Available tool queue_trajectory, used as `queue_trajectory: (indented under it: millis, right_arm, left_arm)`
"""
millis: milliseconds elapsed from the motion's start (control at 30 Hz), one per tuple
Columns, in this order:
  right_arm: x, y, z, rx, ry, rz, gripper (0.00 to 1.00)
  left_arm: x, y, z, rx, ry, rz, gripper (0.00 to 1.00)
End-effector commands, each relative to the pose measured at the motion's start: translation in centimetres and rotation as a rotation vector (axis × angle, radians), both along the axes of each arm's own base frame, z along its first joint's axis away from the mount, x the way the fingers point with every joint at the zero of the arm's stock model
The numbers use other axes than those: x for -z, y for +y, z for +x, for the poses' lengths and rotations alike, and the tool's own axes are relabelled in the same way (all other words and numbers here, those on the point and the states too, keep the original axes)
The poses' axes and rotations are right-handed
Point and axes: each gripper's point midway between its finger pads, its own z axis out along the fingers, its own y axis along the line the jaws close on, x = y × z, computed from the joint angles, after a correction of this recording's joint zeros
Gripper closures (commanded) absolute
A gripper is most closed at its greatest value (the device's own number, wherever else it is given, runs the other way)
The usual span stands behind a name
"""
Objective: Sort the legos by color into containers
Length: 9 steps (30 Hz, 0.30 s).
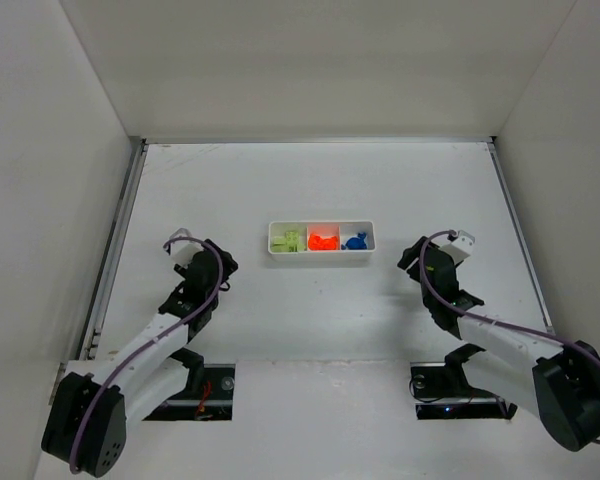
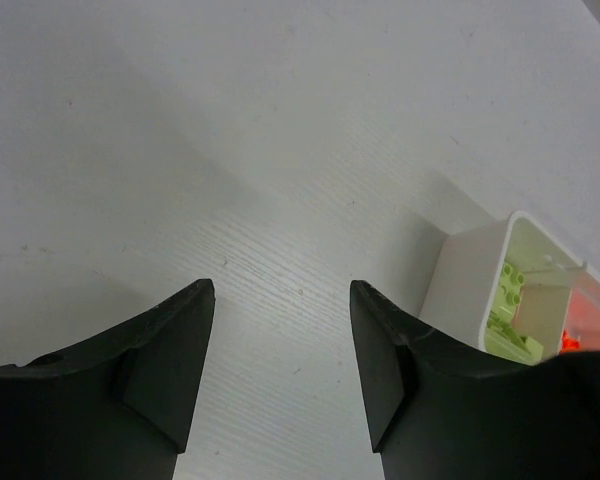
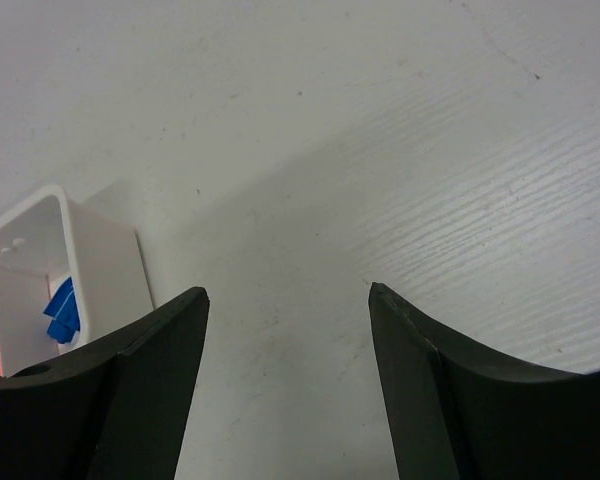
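Three colours lie sorted in the tray (image 1: pixel 320 255) mid-counter (image 1: pixel 310 180): green bricks (image 1: pixel 289 241), orange bricks (image 1: pixel 323 241), blue bricks (image 1: pixel 356 241). Either side, the left fingers (image 2: pixel 170 360) and right fingers (image 3: pixel 150 370) stand open, empty. Risk: a careless arm sweep could knock the tray and spill the bricks.

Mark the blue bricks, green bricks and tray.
Blue plastic bricks (image 3: pixel 64 310): right wrist view, upper brick's face.
Lime green plastic bricks (image 2: pixel 510 340): left wrist view, lower brick.
Long white plastic tray (image 1: pixel 320 253): top view, near wall.

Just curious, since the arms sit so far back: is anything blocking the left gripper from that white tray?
Nothing visible does. Only bare white table lies between the open left gripper and the tray.
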Motion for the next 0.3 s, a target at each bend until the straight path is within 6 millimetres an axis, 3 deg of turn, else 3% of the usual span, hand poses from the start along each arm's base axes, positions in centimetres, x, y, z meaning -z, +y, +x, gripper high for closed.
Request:
queue_trajectory:
  millis: [0,267]
  right_arm:
    - [-2.7,0.6,1.4,0.011,-0.093,0.045,0.29]
    - [-2.6,0.9,1.5,0.005,-0.085,0.032,0.27]
  left_arm:
    - [-1.6,-1.2,1.1,0.02,-0.053,-0.046,0.46]
    - [-0.4,-1.5,1.4,0.034,-0.027,-0.039,0.44]
